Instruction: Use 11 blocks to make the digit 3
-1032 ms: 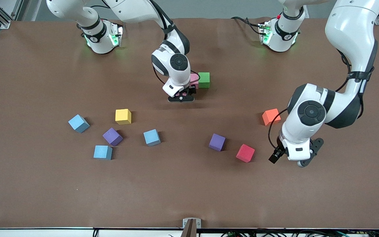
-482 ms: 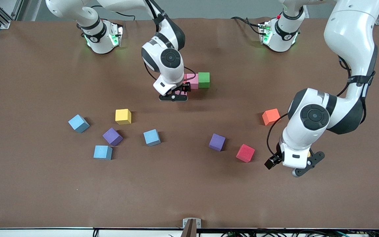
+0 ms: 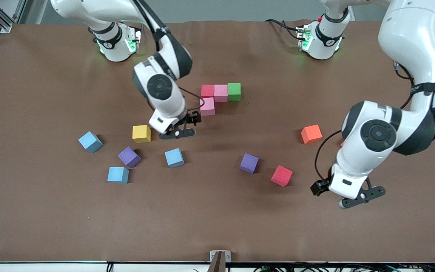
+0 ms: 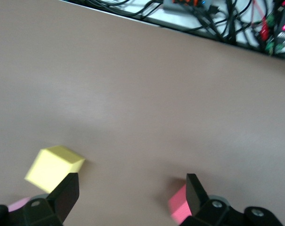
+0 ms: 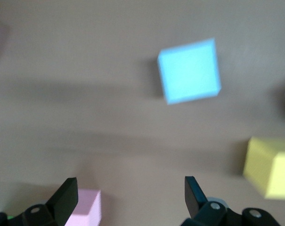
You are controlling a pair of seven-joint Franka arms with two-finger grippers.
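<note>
- 4 blocks touch on the counter (image 3: 32,211): red block (image 3: 207,91), pink block (image 3: 221,93), green block (image 3: 234,91) (lower pink block (image 3: 207,106) nearer).
- Right hand (image 3: 180,127), open, empty, beside yellow block (image 3: 141,133).
- Left hand (image 3: 347,194), open, empty, over bare counter.

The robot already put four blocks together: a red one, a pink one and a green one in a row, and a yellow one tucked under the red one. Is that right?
Not quite. The front view shows the red block, pink block and green block in a row, but the fourth block is pink, not yellow.
</note>
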